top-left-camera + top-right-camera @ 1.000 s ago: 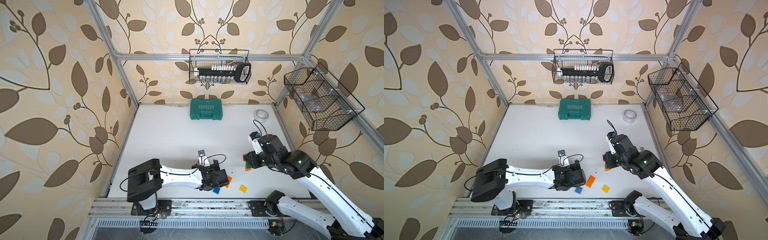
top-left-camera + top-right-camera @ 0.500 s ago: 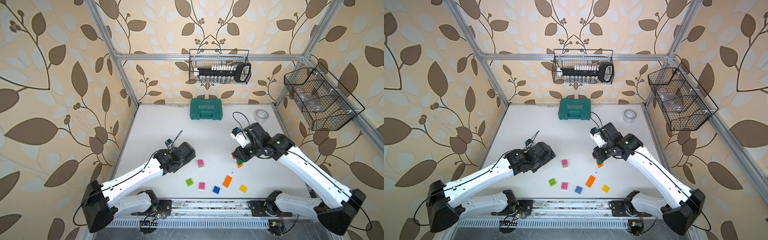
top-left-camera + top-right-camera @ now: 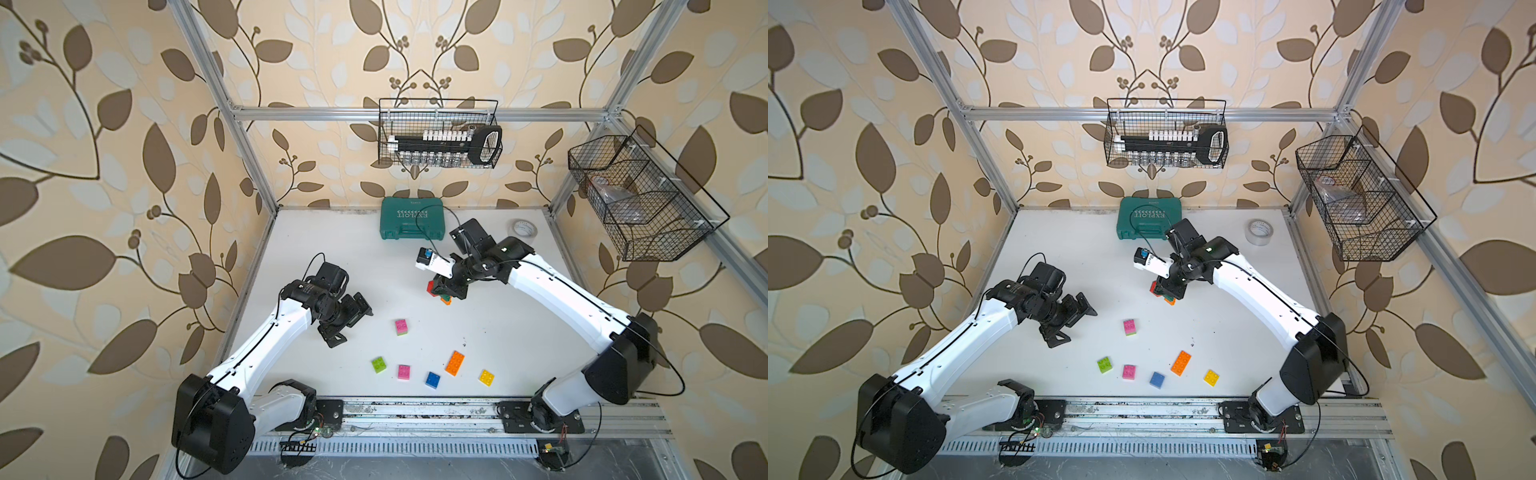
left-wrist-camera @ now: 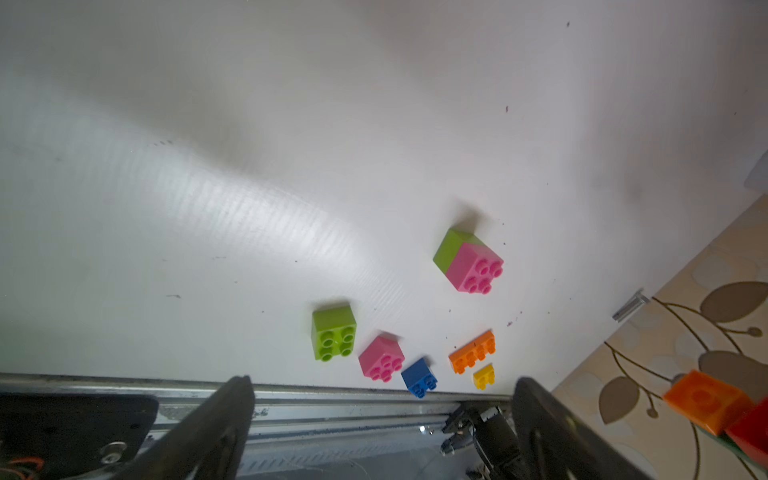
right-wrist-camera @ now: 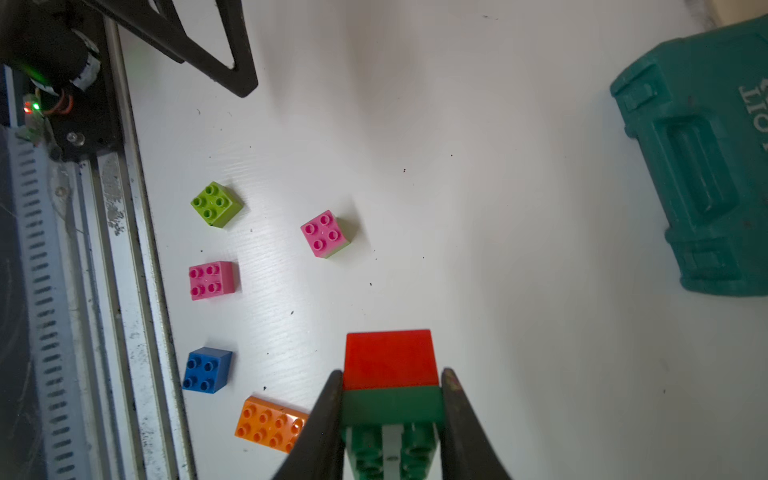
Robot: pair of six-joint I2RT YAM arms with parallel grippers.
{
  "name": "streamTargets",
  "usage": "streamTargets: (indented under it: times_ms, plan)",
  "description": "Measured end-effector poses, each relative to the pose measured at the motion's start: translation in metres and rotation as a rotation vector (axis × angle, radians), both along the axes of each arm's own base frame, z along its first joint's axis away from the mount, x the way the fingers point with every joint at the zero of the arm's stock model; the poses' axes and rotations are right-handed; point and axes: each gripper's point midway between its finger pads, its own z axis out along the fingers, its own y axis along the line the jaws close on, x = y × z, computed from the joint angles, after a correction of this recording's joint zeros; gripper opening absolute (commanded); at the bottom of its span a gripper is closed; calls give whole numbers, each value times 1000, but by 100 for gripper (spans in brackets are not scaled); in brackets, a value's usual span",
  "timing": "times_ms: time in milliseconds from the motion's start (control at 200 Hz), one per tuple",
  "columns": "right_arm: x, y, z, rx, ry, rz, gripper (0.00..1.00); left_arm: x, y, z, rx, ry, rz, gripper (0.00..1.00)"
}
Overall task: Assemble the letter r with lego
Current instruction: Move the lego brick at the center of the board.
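Centre-right in a top view, the right hand (image 3: 448, 291) clamps a red-green-orange stack (image 5: 390, 357), probably steadying it for joining. Left of centre, the left hand (image 3: 348, 322) gapes empty, facing loose bricks (image 3: 454, 363) below.

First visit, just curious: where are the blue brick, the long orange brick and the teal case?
blue brick (image 3: 432, 380), in a top view, studded top.
long orange brick (image 3: 454, 363), in a top view, middle studs.
teal case (image 5: 698, 170), right wrist view, handle recess.
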Motion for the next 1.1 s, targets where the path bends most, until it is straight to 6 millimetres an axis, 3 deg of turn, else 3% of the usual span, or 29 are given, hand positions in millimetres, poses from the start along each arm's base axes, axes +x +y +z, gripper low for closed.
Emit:
streamTargets:
  times_ms: [160,390,625,940,1100]
  plan:
    - [-12,20,-29,-89,-2,128,0,0,-17,-18,-71,85,-41,78]
    - [-21,41,-32,-120,-71,190,0,13,-32,-33,-131,115,-45,56]
    - [-22,36,-42,-152,-92,180,0,13,-55,-71,-115,216,-82,35]
    - [-28,18,-39,-165,-125,130,0,26,-81,-87,-105,223,-126,34]
    - [-34,12,-47,-182,-108,135,0,41,-96,-91,-94,202,-154,34]
